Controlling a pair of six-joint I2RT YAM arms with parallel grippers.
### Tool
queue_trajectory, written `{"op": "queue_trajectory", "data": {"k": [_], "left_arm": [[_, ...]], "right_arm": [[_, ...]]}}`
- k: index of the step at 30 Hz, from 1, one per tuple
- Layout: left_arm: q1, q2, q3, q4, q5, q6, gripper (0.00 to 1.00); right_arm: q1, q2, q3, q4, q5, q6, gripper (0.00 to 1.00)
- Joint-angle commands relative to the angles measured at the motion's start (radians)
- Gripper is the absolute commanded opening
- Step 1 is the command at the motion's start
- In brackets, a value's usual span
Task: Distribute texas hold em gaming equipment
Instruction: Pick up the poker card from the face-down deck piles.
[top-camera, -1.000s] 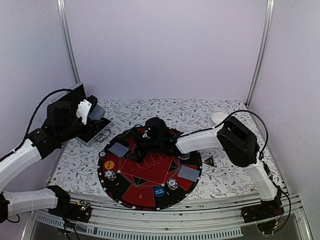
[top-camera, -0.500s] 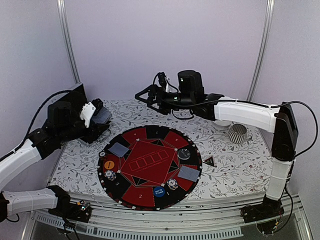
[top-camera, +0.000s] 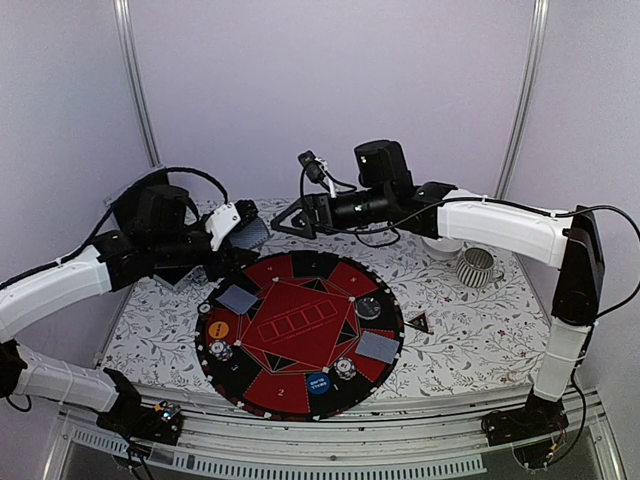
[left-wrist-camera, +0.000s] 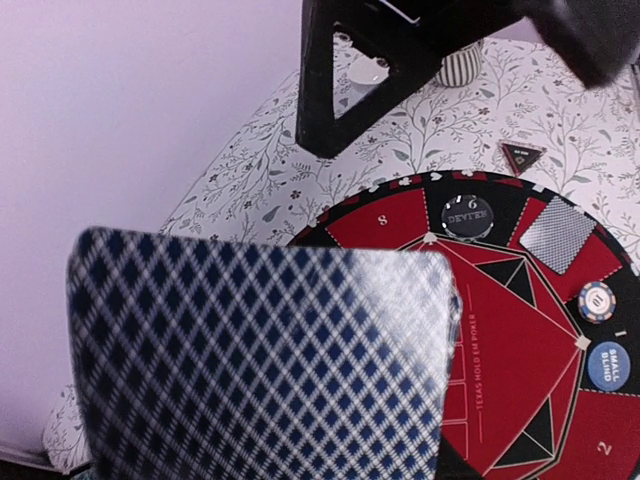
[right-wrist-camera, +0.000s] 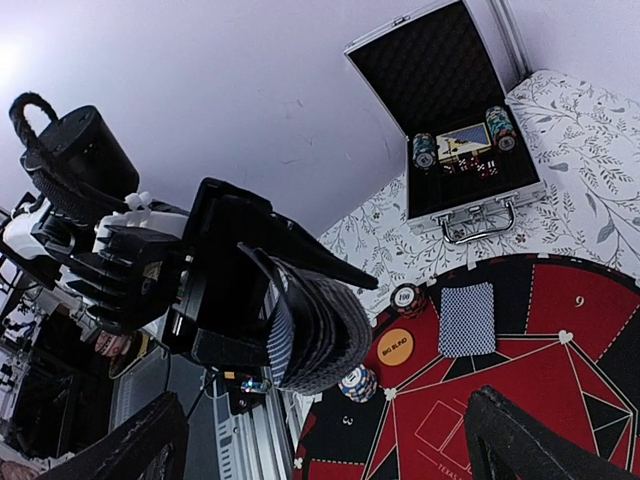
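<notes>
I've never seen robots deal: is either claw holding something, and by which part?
Left claw pinches a stack of blue-backed playing cards by one end; right claw open, empty.

card: blue-white diamond back; mat: red and black; tablecloth: grey leaf print

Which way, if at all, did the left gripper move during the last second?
Yes. The left gripper, holding cards, moved right in the top view, nearer the back-left edge of the round mat.
</notes>
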Motion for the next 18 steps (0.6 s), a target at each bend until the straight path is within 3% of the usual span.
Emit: {"op": "queue_trajectory", "data": {"k": [1,13,18], "left_arm": [[-0.016,0.046,0.021,0.031,0.062,0.009,0.44],[-0.022,0.045,-0.028,0.081,0.125,-0.006,0.44],[-0.022,0.031,-0.041,0.089,0.093,-0.008,0.44]], "right_arm": [[0.009,0.039,0.035,-0.03,-0.067,-0.044,0.98],[0.028,0.231,0.226,-0.03,-0.06,0.004,0.94],[0.024,0.204,0.196,-0.053,0.036,-0.007,0.92]]}}
